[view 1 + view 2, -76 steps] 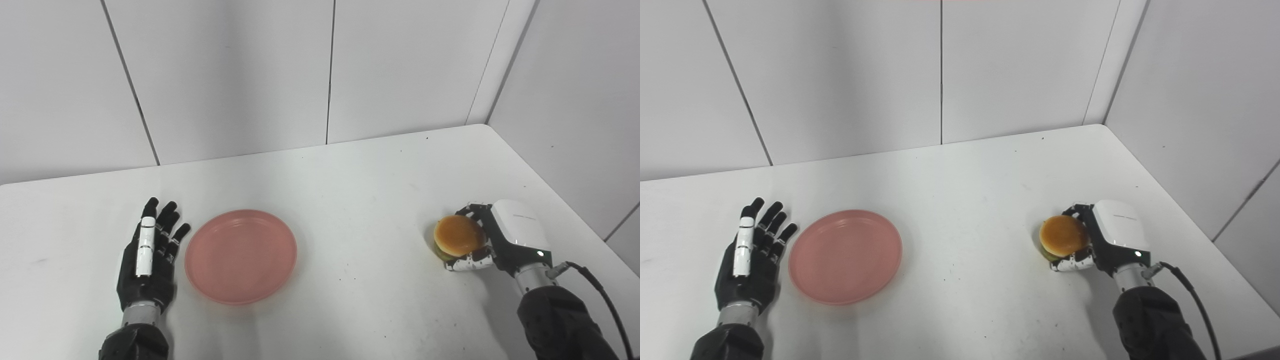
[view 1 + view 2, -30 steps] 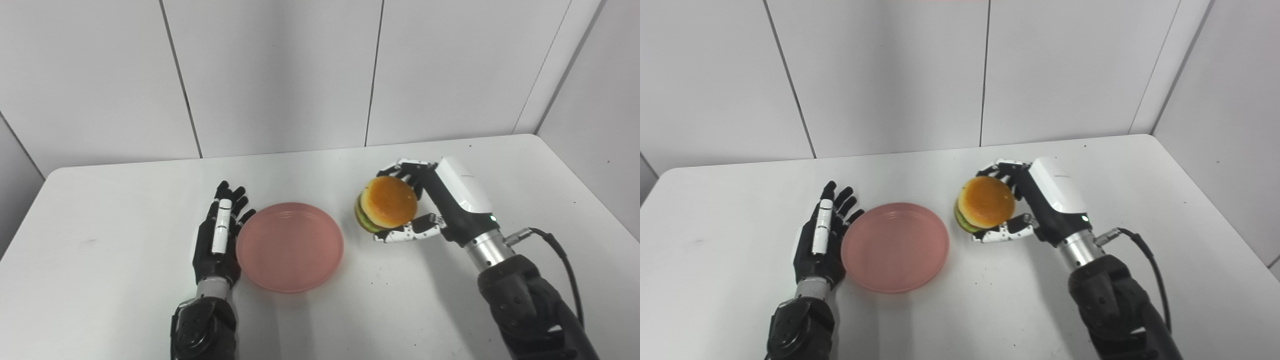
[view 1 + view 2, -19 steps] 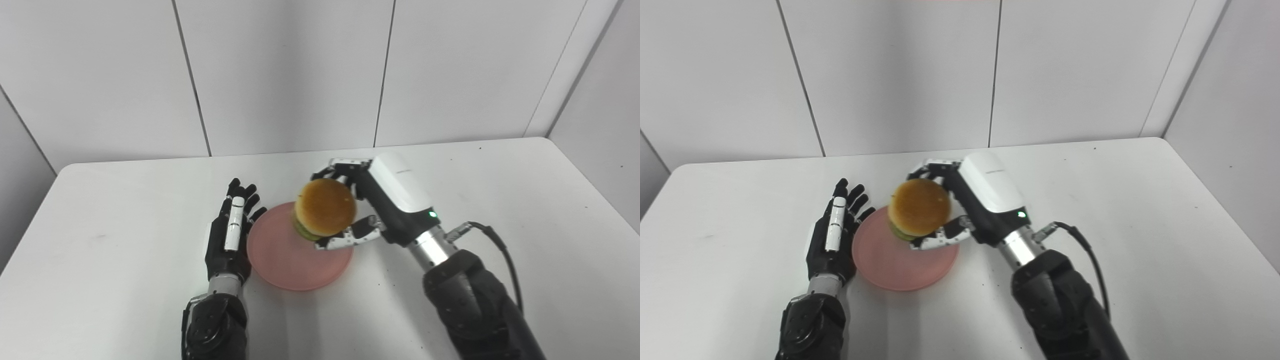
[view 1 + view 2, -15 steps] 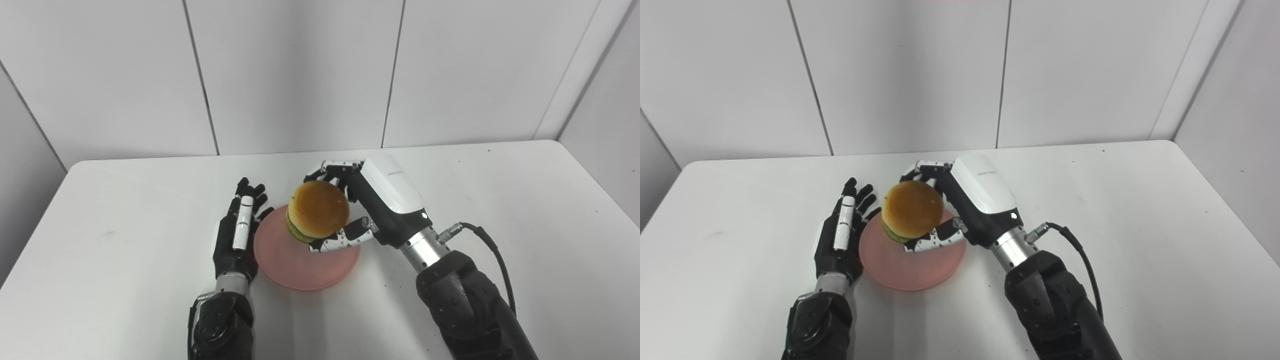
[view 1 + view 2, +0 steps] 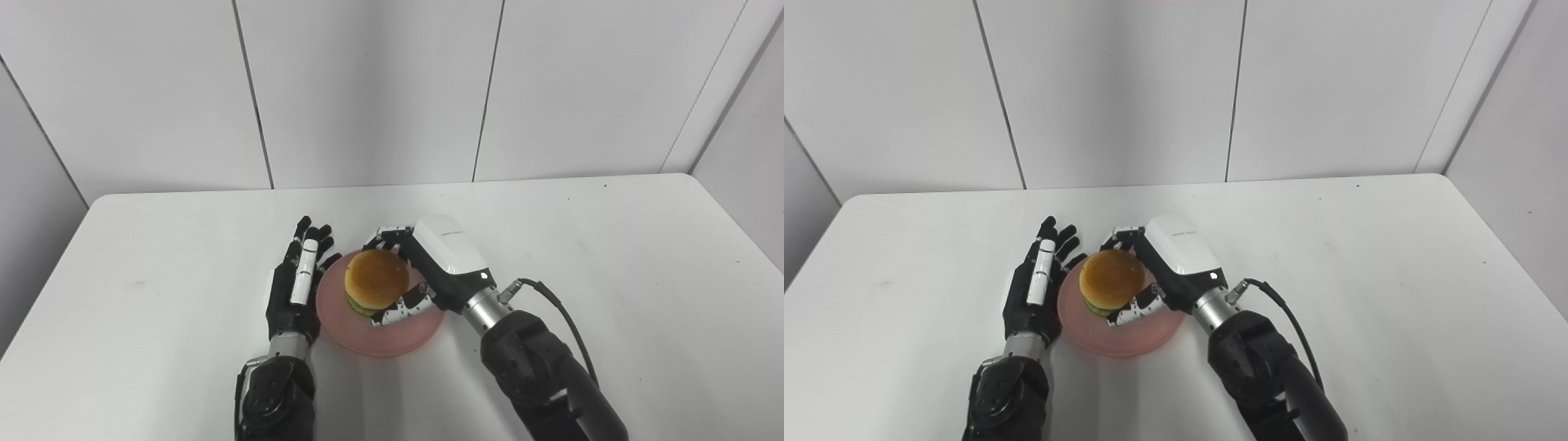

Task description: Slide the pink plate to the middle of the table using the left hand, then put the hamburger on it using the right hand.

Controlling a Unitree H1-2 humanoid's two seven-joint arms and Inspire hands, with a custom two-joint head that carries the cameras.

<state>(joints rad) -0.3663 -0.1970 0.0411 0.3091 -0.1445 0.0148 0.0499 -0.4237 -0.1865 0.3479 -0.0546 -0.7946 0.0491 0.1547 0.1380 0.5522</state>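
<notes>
The pink plate [image 5: 392, 337] lies near the middle of the white table. A hamburger [image 5: 375, 289] with a golden bun sits low over the plate's centre, and my right hand [image 5: 442, 263] is shut on it, fingers behind and thumb in front. Whether the hamburger rests on the plate I cannot tell. My left hand [image 5: 297, 285] stands open on its edge, fingers straight, against the plate's left rim. The same scene shows in the right eye view: plate [image 5: 1127, 340], hamburger [image 5: 1110, 288], right hand [image 5: 1179, 257], left hand [image 5: 1035, 288].
The white table [image 5: 612, 257] is bordered by white wall panels at the back and right. A black cable [image 5: 569, 318] runs from my right wrist along the forearm.
My right hand has carried the hamburger from the table's right side to the plate and lowered it toward the plate's centre. The camera has shifted leftward. The left hand has stayed by the plate.
</notes>
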